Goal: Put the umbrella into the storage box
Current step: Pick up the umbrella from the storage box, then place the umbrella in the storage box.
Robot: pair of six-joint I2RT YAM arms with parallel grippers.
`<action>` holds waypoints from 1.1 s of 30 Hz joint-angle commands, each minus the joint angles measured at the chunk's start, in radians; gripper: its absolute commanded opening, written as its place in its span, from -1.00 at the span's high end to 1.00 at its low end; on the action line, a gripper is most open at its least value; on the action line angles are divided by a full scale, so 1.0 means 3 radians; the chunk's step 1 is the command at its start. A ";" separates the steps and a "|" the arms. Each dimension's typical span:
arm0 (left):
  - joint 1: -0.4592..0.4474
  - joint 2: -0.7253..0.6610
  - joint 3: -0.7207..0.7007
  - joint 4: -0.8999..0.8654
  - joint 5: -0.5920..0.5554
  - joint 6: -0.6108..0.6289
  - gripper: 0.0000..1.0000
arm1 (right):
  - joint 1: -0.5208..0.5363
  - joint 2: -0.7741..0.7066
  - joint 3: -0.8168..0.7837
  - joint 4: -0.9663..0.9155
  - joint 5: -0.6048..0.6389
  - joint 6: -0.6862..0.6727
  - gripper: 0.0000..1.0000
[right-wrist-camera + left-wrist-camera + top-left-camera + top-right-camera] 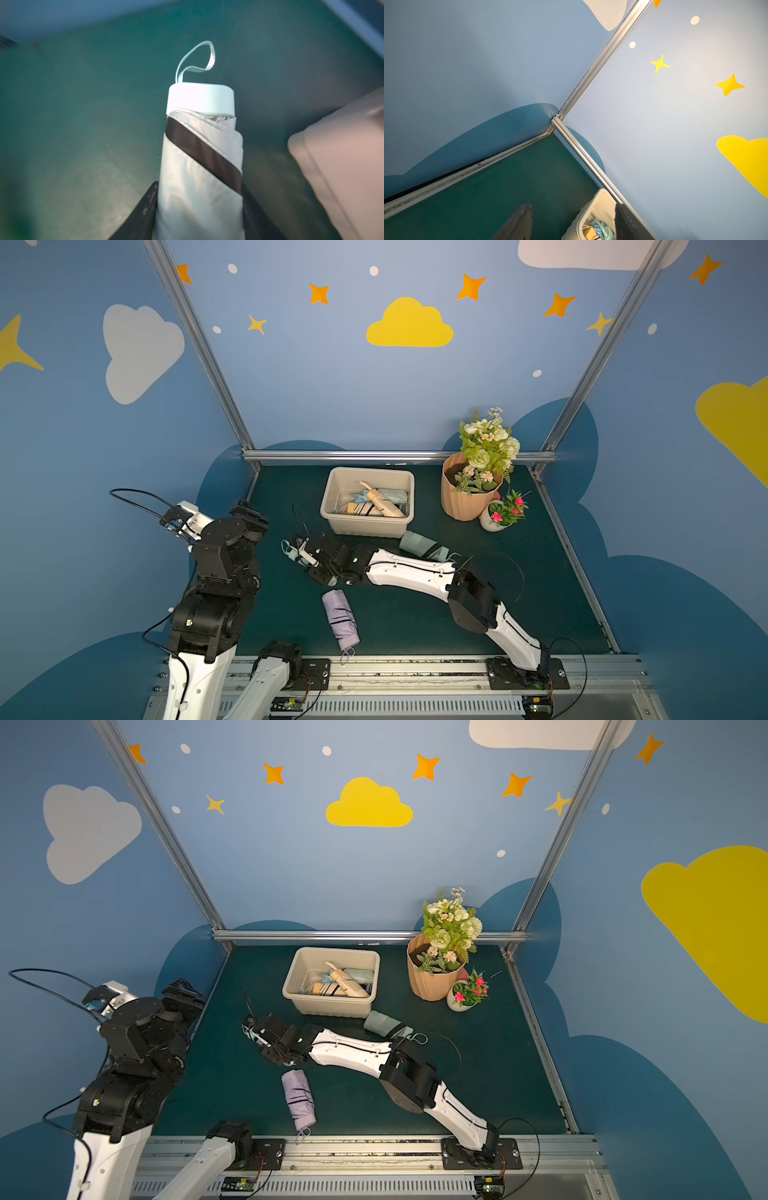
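Observation:
My right gripper (199, 187) is shut on a folded pale grey umbrella (199, 166) with a dark strap, a mint cap and a wrist loop. In both top views this gripper (305, 560) (259, 1038) is low over the green mat, left of and in front of the storage box (332, 485) (296, 965). The umbrella's end (293, 555) pokes out to the left. The cream box holds several folded umbrellas. Its wall shows in the right wrist view (342, 166). My left gripper (573, 207) is open and empty, raised at the far left (249, 512), with the box rim (591, 205) beyond it.
A mint folded umbrella (424, 545) lies against the box's front right corner, partly under my right arm. A lilac folded umbrella (340, 618) lies near the front rail. A ribbed peach flower pot (465, 499) and a small white pot (494, 522) stand at the back right.

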 commanded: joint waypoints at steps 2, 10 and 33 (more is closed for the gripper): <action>0.0011 -0.0072 -0.0030 -0.0030 -0.0120 -0.0059 -0.36 | -0.0103 -0.0437 -0.0185 0.0483 -0.0242 -0.0043 0.46; 0.0011 -0.0151 0.0025 -0.0210 -0.0199 -0.0206 -0.37 | -0.0435 -0.1020 -0.0667 0.0729 -0.0934 -0.0193 0.46; 0.0011 -0.0247 -0.1118 -0.0668 0.1025 -0.0857 -0.54 | -0.1796 -0.0966 -0.0188 -0.0351 -0.2588 -0.0873 0.45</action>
